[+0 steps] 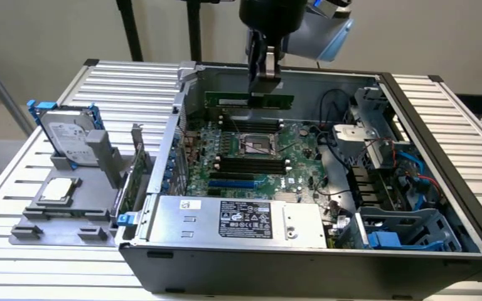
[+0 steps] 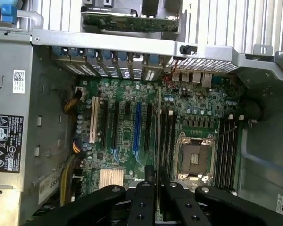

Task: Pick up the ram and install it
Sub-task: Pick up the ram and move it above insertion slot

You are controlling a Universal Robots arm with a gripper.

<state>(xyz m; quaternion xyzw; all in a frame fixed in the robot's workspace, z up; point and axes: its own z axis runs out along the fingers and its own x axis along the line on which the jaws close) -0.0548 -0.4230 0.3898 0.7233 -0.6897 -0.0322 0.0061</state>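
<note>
In the upper middle of the exterior view, the ram [image 1: 250, 100] hangs level above the motherboard [image 1: 250, 147], not seated in any slot. The gripper [image 1: 263, 88] has its fingers closed on the ram's top edge. Around them stands the open computer case [image 1: 308, 263].
</note>
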